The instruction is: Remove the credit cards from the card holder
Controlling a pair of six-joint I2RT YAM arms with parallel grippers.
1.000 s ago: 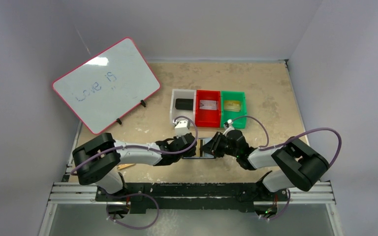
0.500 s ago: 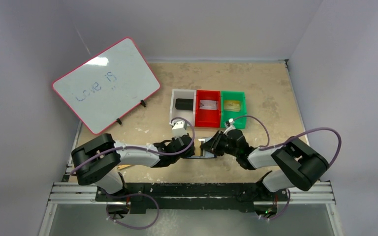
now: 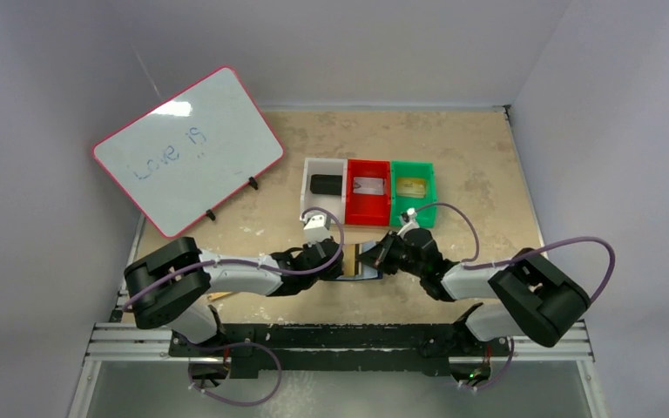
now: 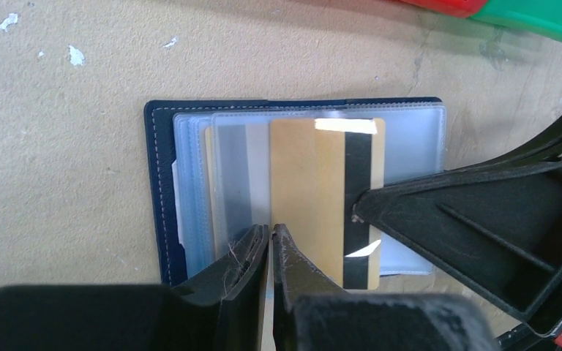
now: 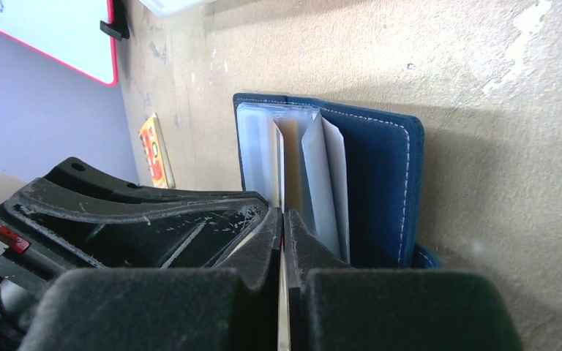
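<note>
Navy-blue leather card holder [image 4: 159,190] lies open and flat on the tan table [image 4: 58,146], just in front of both arm bases and between the two grippers. Its clear plastic sleeves [image 4: 227,168] fan out from the spine. One gold credit card [image 4: 304,197], with a black magnetic stripe along its length, sits on top of the sleeves, its far end level with their far edge. The right gripper [image 5: 283,219] is clamped tight on this card from the right side, its fingertips meeting over the stripe; seen from its own wrist, the card runs edge-on between the pressed pads. The left gripper [image 4: 271,245] comes in from the left side with its fingers drawn almost together, only a thin slit between them, right where the card's left edge meets a sleeve; whether it pinches the sleeve or the card cannot be told. Farther back on the table stand a white bin [image 3: 327,167], a red bin [image 3: 368,213] and a green bin [image 3: 414,209] in a row, touching side by side. A pink-framed whiteboard [image 3: 187,148] reading "Love is" leans at the far left.
</note>
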